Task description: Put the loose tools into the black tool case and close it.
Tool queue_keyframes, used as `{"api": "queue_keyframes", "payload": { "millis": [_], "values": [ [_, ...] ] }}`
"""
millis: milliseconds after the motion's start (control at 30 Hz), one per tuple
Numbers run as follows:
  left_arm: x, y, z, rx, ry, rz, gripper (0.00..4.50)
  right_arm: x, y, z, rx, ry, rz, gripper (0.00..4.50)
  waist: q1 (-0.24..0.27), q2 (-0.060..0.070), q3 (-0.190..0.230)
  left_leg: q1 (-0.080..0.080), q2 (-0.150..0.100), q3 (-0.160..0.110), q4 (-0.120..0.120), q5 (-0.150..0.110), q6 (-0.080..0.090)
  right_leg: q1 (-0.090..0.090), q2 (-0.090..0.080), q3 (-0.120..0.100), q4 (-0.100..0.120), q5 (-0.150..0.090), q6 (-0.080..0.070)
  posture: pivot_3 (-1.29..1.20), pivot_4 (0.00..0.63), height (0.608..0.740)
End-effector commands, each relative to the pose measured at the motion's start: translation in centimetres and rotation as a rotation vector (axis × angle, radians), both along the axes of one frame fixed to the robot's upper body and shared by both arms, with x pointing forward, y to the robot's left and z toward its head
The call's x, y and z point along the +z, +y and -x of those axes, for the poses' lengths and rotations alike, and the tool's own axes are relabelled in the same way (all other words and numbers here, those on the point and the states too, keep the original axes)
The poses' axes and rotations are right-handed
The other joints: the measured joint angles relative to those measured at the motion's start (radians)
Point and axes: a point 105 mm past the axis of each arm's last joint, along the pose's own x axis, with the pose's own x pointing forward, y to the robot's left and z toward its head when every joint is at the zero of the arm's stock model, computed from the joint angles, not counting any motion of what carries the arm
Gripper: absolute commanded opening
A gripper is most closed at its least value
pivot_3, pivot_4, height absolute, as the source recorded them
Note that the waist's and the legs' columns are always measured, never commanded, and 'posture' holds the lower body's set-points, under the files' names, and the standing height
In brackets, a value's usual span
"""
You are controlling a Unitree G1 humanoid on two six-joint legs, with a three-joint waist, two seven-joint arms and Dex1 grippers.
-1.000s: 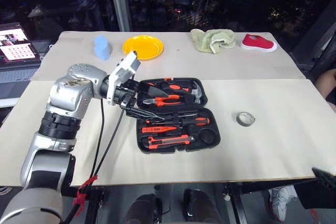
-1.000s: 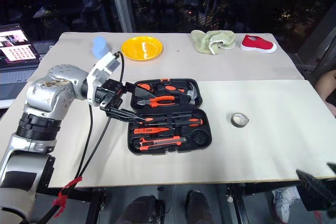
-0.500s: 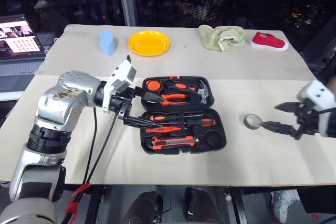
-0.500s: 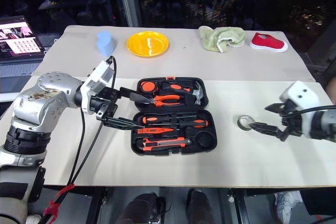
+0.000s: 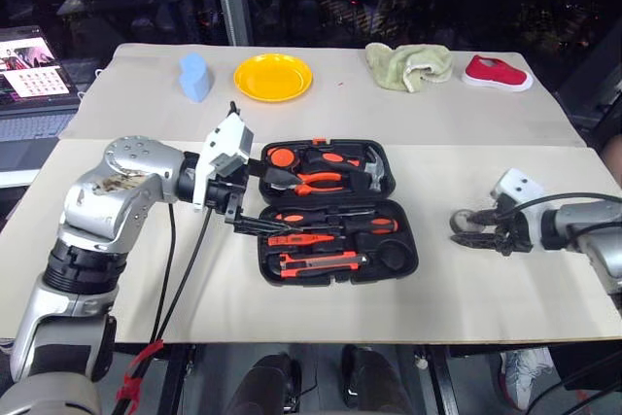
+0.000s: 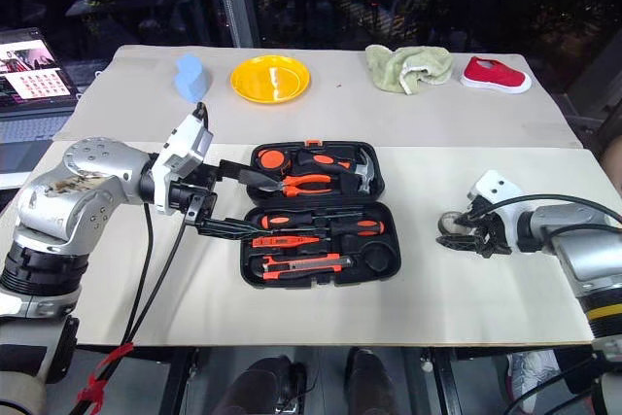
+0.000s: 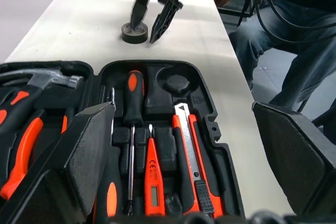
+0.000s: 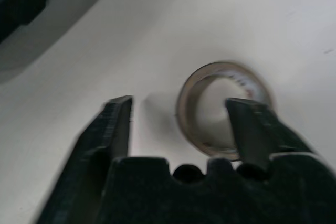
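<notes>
The black tool case (image 5: pixel 385 209) lies open at the table's middle. Its slots hold two screwdrivers (image 7: pixel 134 90), a red tester (image 7: pixel 153 166) and a utility knife (image 7: pixel 189 140). One round recess (image 7: pixel 177 83) in it is bare. My left gripper (image 5: pixel 267 199) hovers open at the case's left edge, holding nothing. The small grey tape roll (image 8: pixel 226 67) lies on the table right of the case. My right gripper (image 5: pixel 473 230) is down on it, one finger inside its hole and the other outside. The jaws are still apart, with a gap to the roll's wall.
A yellow plate (image 5: pixel 273 76), a blue object (image 5: pixel 193 77), a green cloth (image 5: pixel 408 65) and a red shoe (image 5: pixel 497 74) line the table's far side. A laptop (image 5: pixel 29 55) stands off the left end. A seated person (image 7: pixel 294 35) is beyond the table's right end.
My right gripper has come in from the right, dropped onto the tape roll and narrowed its fingers around the roll's wall. The left gripper stays by the case. The camera has shifted slightly.
</notes>
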Motion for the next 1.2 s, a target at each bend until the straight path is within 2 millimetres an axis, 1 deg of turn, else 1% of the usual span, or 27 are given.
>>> {"api": "queue_keyframes", "payload": {
  "millis": [33, 100, 133, 167, 300, 367, 433, 500, 600, 633, 733, 900, 1000, 1067, 1100, 1133, 1200],
  "values": [
    [1.2, 0.1, 0.1, -0.007, -0.066, 0.008, 4.50, 1.0, -0.2, -0.6, 0.002, -0.046, 0.013, 1.32, -0.001, 0.000, 0.000, 0.001, 0.000, 0.000, 0.000, 0.000, -0.001, 0.000, 0.000, 0.000, 0.000, 0.000, 0.000, 0.00, 0.150, 0.740],
    [1.2, 0.1, 0.0, -0.008, -0.068, 0.007, 4.50, 1.1, -0.1, -0.4, 0.008, -0.050, 0.006, 0.60, -0.002, 0.000, 0.000, 0.003, 0.000, 0.000, 0.000, 0.001, -0.001, 0.001, 0.000, 0.000, 0.001, 0.001, -0.001, 0.00, 0.150, 0.740],
    [1.2, 0.1, 0.0, -0.009, -0.069, 0.005, 4.50, 1.5, 0.0, -0.3, 0.017, -0.059, -0.004, 0.39, -0.003, 0.000, 0.000, 0.003, 0.000, 0.000, 0.000, 0.001, -0.001, 0.002, 0.001, 0.000, 0.001, 0.001, -0.001, 0.00, 0.150, 0.740],
    [1.2, 0.1, 0.0, -0.010, -0.069, 0.003, 4.50, 2.1, 0.2, -0.1, 0.027, -0.069, -0.019, 0.03, -0.003, 0.000, 0.000, 0.004, 0.000, 0.000, 0.000, 0.001, -0.001, 0.002, 0.001, 0.001, 0.002, 0.001, -0.001, 0.00, 0.150, 0.740],
    [0.6, 0.2, 0.0, -0.023, -0.061, -0.019, 4.50, 5.1, 2.4, 1.2, 0.120, -0.093, -0.121, 0.03, -0.003, 0.000, 0.000, 0.003, 0.001, 0.000, -0.001, 0.001, 0.000, 0.001, 0.001, 0.001, 0.001, 0.001, -0.001, 0.00, 0.150, 0.740],
    [0.1, 0.3, 0.1, -0.035, -0.067, -0.040, 4.50, 6.1, 4.1, 2.2, 0.185, -0.090, -0.164, 0.03, -0.004, 0.000, 0.000, 0.003, 0.001, 0.000, -0.001, 0.001, 0.000, 0.001, 0.001, 0.001, 0.001, 0.001, -0.001, 0.00, 0.150, 0.740],
    [-0.3, 0.2, 0.1, -0.049, -0.071, -0.052, 4.50, 7.1, 6.9, 3.7, 0.291, -0.080, -0.201, 0.03, -0.003, 0.000, 0.000, 0.003, 0.001, 0.000, -0.001, 0.001, 0.000, 0.001, 0.001, 0.001, 0.001, 0.001, -0.001, 0.00, 0.150, 0.740],
    [-0.4, -0.1, 0.1, -0.061, -0.071, -0.050, 4.50, 7.0, 9.1, 4.8, 0.370, -0.068, -0.190, 0.03, -0.003, 0.000, 0.000, 0.003, 0.001, 0.000, -0.001, 0.000, -0.001, 0.001, 0.001, 0.001, 0.001, 0.001, -0.001, 0.00, 0.150, 0.740],
    [-0.5, -0.5, 0.2, -0.084, -0.074, -0.056, 4.50, 6.0, 11.8, 6.2, 0.467, -0.037, -0.169, 0.03, -0.002, 0.000, 0.000, 0.003, 0.001, 0.000, -0.001, 0.000, 0.000, 0.002, 0.001, 0.001, 0.001, 0.001, -0.001, 0.00, 0.150, 0.740],
    [-0.5, -0.5, 0.2, -0.088, -0.075, -0.060, 4.50, 5.7, 12.4, 6.5, 0.486, -0.027, -0.163, 0.03, -0.002, 0.000, 0.000, 0.003, 0.001, 0.000, -0.001, 0.000, 0.000, 0.002, 0.001, 0.000, 0.000, 0.001, -0.001, 0.00, 0.150, 0.740],
    [-0.5, -0.6, 0.2, -0.092, -0.080, -0.064, 4.50, 4.9, 12.8, 6.5, 0.495, -0.015, -0.130, 0.03, 0.000, 0.000, 0.000, 0.002, 0.001, 0.000, 0.000, 0.000, 0.000, 0.001, 0.001, 0.000, 0.000, 0.001, -0.001, 0.00, 0.150, 0.740],
    [-0.5, -0.5, 0.1, -0.089, -0.084, -0.064, 4.50, 3.4, 12.5, 6.0, 0.487, 0.007, -0.070, 0.03, -0.001, 0.000, 0.000, 0.002, 0.001, 0.000, 0.000, 0.000, 0.001, 0.001, 0.001, 0.000, 0.000, 0.001, -0.001, 0.00, 0.150, 0.740],
    [-0.6, -0.5, 0.2, -0.087, -0.084, -0.065, 4.50, 3.0, 12.6, 6.1, 0.506, 0.024, -0.057, 0.03, -0.002, 0.000, 0.000, 0.002, 0.001, 0.000, 0.000, 0.001, 0.001, 0.001, 0.001, 0.000, 0.001, 0.001, -0.001, 0.00, 0.150, 0.740],
    [-0.6, -0.5, 0.2, -0.085, -0.085, -0.065, 4.50, 2.8, 12.6, 6.3, 0.517, 0.032, -0.054, 0.82, -0.002, 0.000, 0.000, 0.002, 0.001, 0.000, 0.000, 0.001, 0.001, 0.001, 0.001, 0.000, 0.001, 0.001, -0.001, 0.00, 0.150, 0.740],
    [-0.6, -0.5, 0.2, -0.084, -0.086, -0.065, 4.50, 2.8, 12.8, 6.3, 0.521, 0.031, -0.056, 1.01, -0.002, 0.000, 0.000, 0.002, 0.001, 0.000, 0.000, 0.001, 0.001, 0.001, 0.001, 0.000, 0.001, 0.001, -0.001, 0.00, 0.150, 0.740],
    [-0.6, -0.5, 0.2, -0.082, -0.086, -0.065, 4.50, 2.7, 12.9, 6.2, 0.519, 0.028, -0.058, 1.30, -0.002, 0.000, 0.000, 0.002, 0.001, 0.000, 0.000, 0.001, 0.001, 0.001, 0.001, 0.000, 0.000, 0.001, -0.001, 0.00, 0.150, 0.740],
    [-0.6, -0.5, 0.2, -0.080, -0.087, -0.065, 4.50, 2.7, 13.0, 6.1, 0.517, 0.025, -0.060, 2.00, -0.002, 0.000, 0.000, 0.002, 0.001, 0.000, 0.000, 0.001, 0.001, 0.001, 0.001, 0.000, 0.000, 0.001, -0.001, 0.00, 0.150, 0.740]
  ]
}}
